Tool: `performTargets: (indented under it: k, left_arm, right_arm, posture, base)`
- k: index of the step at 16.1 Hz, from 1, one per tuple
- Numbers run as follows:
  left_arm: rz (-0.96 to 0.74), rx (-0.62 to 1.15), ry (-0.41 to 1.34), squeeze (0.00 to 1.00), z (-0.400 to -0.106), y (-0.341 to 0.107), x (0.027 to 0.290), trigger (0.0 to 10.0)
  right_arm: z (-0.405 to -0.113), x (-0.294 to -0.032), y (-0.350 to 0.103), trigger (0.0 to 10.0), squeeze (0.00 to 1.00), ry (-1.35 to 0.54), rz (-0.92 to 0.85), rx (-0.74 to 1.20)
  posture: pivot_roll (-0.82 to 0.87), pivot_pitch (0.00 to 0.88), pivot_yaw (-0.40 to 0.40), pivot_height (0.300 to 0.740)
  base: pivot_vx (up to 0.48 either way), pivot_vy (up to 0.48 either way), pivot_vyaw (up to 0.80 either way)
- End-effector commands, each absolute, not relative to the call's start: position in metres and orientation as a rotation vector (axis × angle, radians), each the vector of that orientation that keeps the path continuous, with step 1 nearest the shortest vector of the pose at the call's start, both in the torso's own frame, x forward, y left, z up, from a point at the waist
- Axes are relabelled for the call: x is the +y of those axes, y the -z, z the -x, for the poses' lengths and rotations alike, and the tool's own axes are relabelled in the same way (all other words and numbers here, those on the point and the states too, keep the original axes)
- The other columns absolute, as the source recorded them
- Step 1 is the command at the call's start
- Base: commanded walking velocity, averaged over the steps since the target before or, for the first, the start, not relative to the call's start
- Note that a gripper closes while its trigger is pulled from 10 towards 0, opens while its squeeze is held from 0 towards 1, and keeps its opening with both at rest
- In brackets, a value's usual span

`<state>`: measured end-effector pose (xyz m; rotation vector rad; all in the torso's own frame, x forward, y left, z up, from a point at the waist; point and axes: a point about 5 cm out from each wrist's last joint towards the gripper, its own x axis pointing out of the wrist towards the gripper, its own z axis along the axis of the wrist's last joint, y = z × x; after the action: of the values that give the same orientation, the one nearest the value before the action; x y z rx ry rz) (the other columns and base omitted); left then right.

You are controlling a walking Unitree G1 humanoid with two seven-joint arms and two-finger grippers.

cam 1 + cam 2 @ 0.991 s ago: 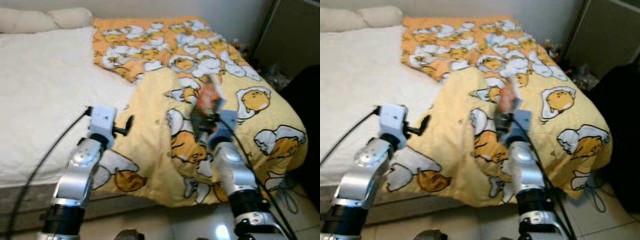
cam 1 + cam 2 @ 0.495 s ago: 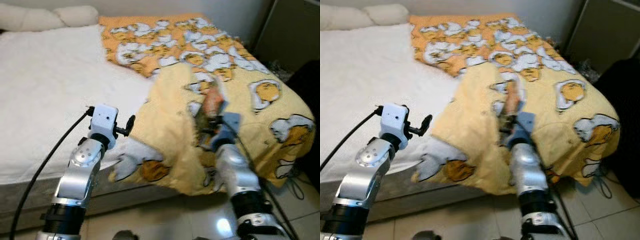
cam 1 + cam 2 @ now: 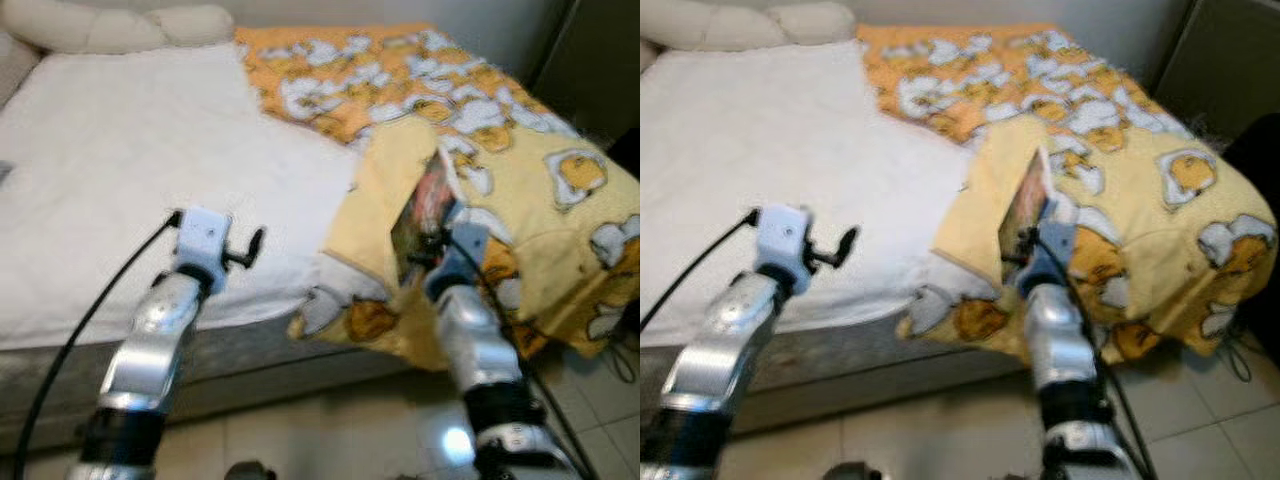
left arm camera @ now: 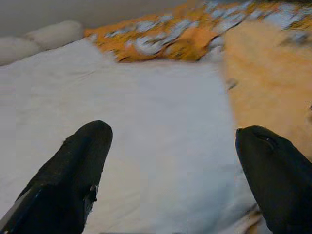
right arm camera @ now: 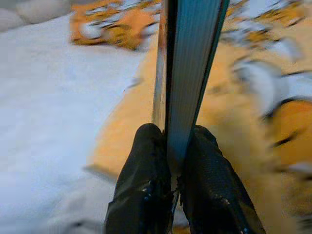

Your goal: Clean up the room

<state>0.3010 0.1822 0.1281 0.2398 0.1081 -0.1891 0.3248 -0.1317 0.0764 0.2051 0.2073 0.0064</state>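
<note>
My right gripper (image 5: 171,161) is shut on a thin flat book (image 5: 187,73) with a reddish cover, held upright on its edge over the yellow egg-print blanket (image 3: 520,190). In the head views the book (image 3: 428,205) stands above the blanket's folded corner near the bed's front edge. My left gripper (image 4: 170,161) is open, with nothing between its fingers (image 4: 68,180), and hovers over the white sheet (image 3: 130,170) near the mattress front edge. The blanket covers the right half of the bed and hangs over its side.
Cream pillows (image 3: 110,22) lie at the head of the bed. A tiled floor (image 3: 340,430) runs along the bed's front. A dark cabinet (image 3: 600,60) stands at the far right. A black cable (image 3: 70,340) trails from my left arm.
The whole view has shifted, so the bed and blanket sit further right and more white sheet shows. The book stays held in my right gripper. The left gripper stays open.
</note>
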Motion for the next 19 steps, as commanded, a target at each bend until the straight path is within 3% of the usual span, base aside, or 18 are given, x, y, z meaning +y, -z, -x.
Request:
performTargets:
  k: [1, 19]
  left_arm:
    - [-0.239, 0.092, 0.195, 0.0, -0.3026, -0.1313, 0.1781, 10.0]
    - [-0.217, 0.083, 0.164, 0.01, -0.3072, -0.1334, 0.1799, 10.0]
  right_arm:
    - [-0.3302, -0.1285, -0.0894, 10.0, 0.0, -0.029, -0.199, 0.151]
    - [-0.3333, -0.1289, -0.0938, 10.0, 0.0, -0.071, -0.157, 0.14]
  posture:
    - [0.06, 0.0, -0.005, 0.74]
    - [0.05, 0.0, -0.012, 0.74]
  base:
    - [0.0, 0.398, 0.0]
    - [0.0, 0.398, 0.0]
